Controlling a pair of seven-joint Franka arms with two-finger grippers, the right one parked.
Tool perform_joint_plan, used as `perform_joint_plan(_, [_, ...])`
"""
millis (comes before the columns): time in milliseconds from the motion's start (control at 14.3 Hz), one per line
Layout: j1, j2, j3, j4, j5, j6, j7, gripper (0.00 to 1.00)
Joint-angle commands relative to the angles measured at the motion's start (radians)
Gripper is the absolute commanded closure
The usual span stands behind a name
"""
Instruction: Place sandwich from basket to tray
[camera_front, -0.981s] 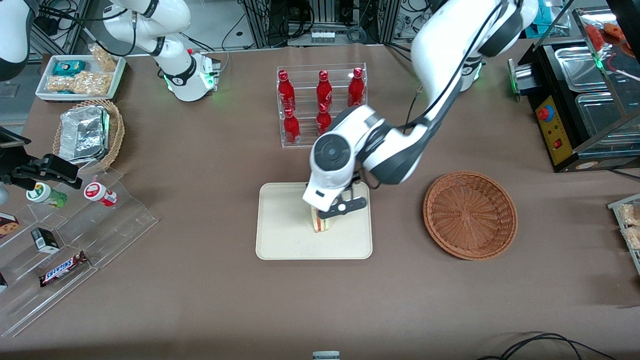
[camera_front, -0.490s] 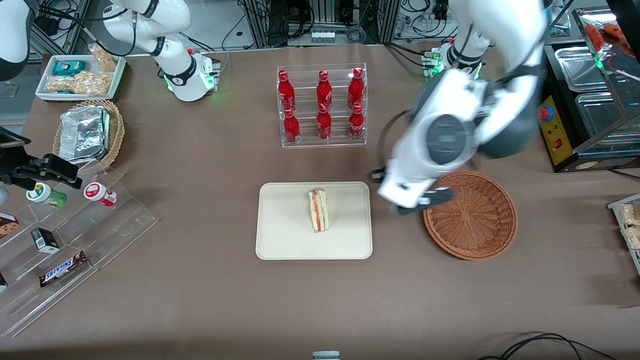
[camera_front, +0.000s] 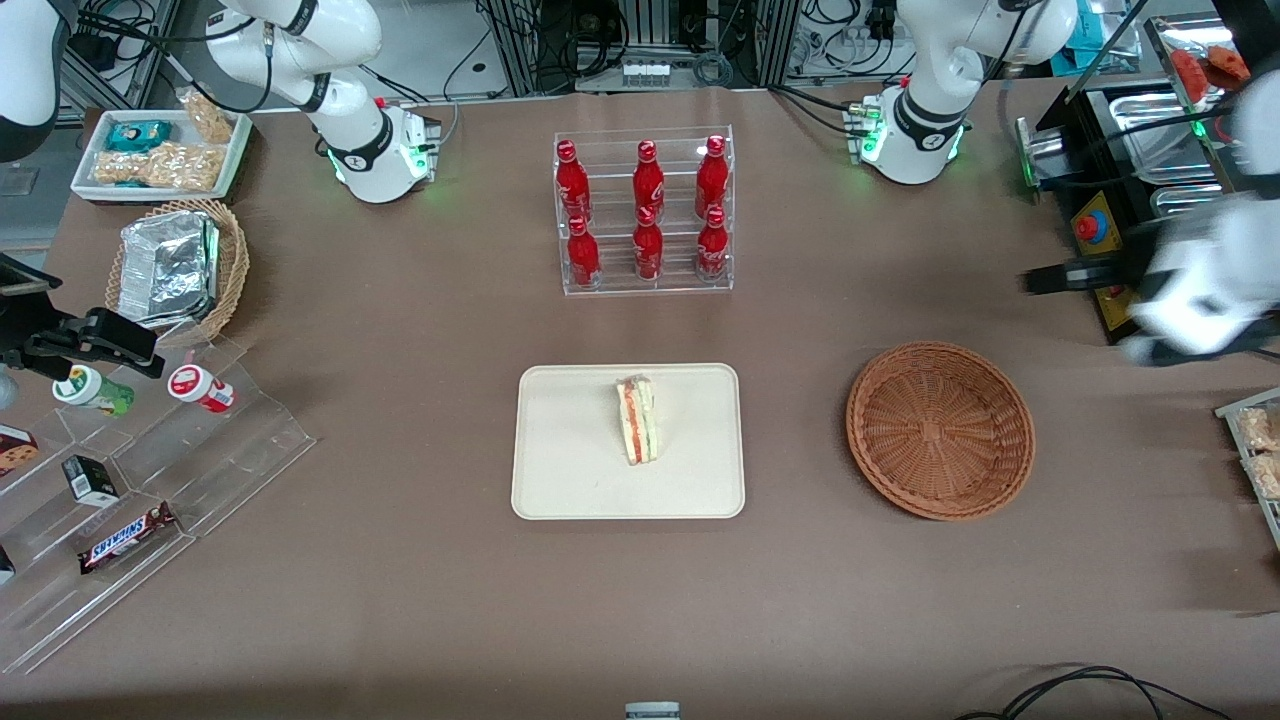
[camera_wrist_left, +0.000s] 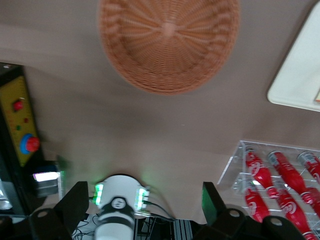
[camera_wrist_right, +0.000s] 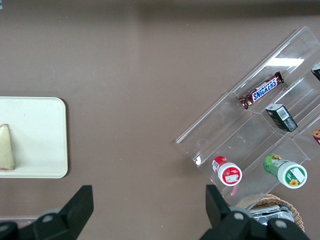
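The sandwich (camera_front: 637, 433) is now lying alone on the tray (camera_front: 560, 470), the basket (camera_front: 940, 430) at three o'clock sitting empty, while the end effector (camera_front: 1075, 278), freed, fingers spread wide, is swinging off past it.

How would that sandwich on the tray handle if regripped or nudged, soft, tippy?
The sandwich stands on a narrow edge on the tray, so a nudge would probably tip it. Layered bread likely squashes. The gripper is open, past the basket.
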Motion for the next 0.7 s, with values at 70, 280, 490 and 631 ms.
perform_joint_plan(70, [-0.025,0.002,0.07,-0.009,-0.004,-0.014,0.037,0.0])
perform_joint_plan(280, [-0.025,-0.003,0.071,-0.003,0.045,-0.023,0.026,0.0])
perform_joint_plan(490, [0.051,-0.013,0.017,0.007,0.044,-0.025,0.023,0.0])
perform_joint_plan(631, [0.288,-0.042,-0.27,0.032,0.085,-0.026,0.004,0.0])
